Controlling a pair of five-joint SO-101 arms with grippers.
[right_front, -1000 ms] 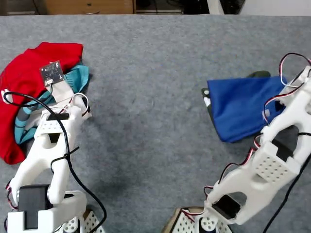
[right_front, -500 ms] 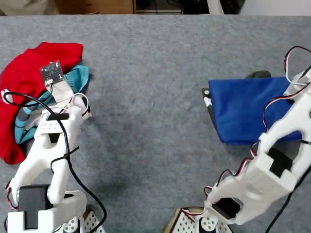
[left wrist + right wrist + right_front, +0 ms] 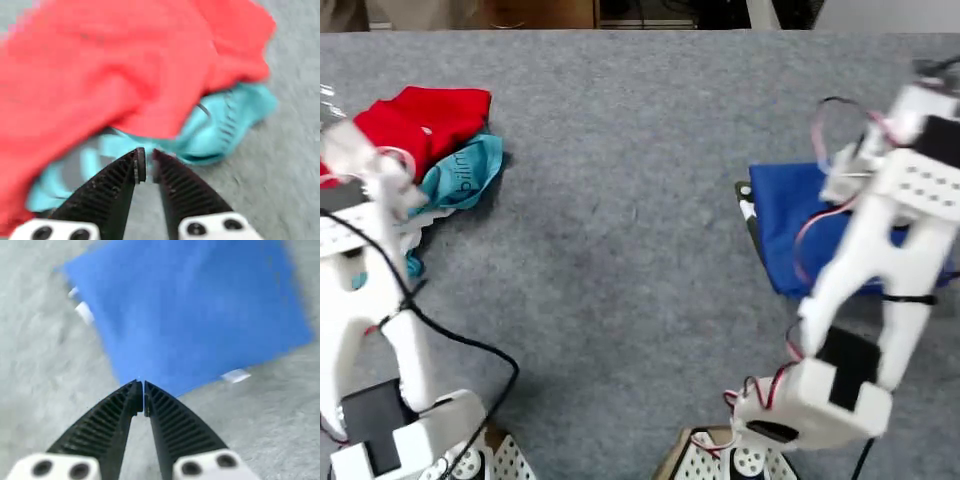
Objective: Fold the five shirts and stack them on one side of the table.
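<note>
1. At least four shirts can be made out. A folded, flat blue fabric shirt (image 3: 788, 235) lies near the table's right edge. A crumpled red fabric shirt (image 3: 432, 115) is heaped by the left edge toward the far-left corner. A bunched teal fabric shirt (image 3: 470, 172) touches the red one and is partly tucked under it.
2. The blue shirt's squared edges sit slightly askew to the table's edges. Its long side appears to run toward the right edge. The white right arm (image 3: 880, 230) hides that end.
3. A thin dark layer (image 3: 742, 189) peeks out from under the blue shirt's inner edge; it is another shirt.
4. The grey carpet-like table (image 3: 620, 250) lies open across its whole middle, between the two groups.
5. The right gripper (image 3: 140, 390) hangs over the blue shirt's edge, its black ribbed jaws pressed together on nothing.
6. The left gripper (image 3: 145, 165) sits above the teal shirt where it meets the red one, with its jaws all but touching and nothing between them.
7. The white left arm (image 3: 365, 290) covers the near part of the red and teal heap, so its full outline is hidden.
</note>
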